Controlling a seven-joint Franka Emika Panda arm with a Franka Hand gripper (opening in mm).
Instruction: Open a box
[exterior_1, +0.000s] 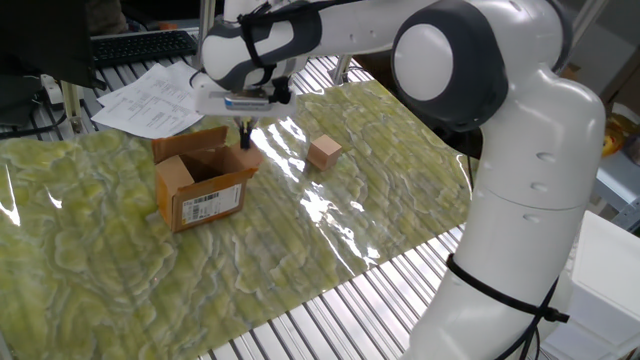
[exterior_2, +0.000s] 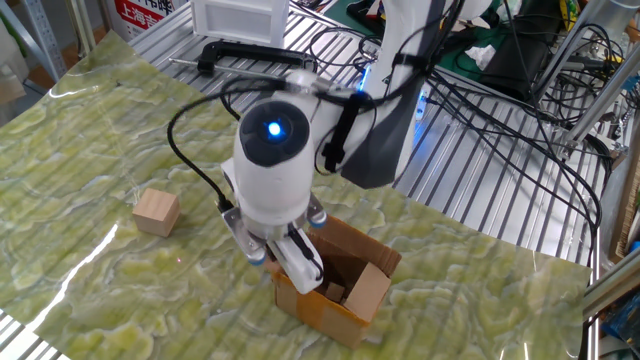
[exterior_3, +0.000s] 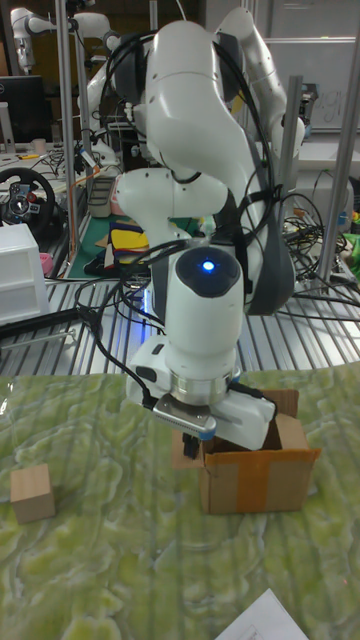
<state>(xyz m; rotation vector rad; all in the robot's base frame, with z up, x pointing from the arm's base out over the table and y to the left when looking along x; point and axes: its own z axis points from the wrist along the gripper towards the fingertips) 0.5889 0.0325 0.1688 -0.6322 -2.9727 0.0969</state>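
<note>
We see cardboard box (exterior_1: 200, 183) on green marbled mat (exterior_1: 120, 270), left of centre, top flaps up, white barcode label (exterior_1: 203, 206) on front side. Gripper (exterior_1: 244, 135) at box's rear right corner, fingers close together; we cannot tell whether it grips flap. Small wooden cube (exterior_1: 324, 151) lies further right, well apart.

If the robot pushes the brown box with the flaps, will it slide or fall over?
The box probably slides: it sits flat and squat on the shiny green mat. It looks light, since it is open and seems mostly empty. Its flaps look thin and bendy, so the gripper may fold one before the box moves.
</note>
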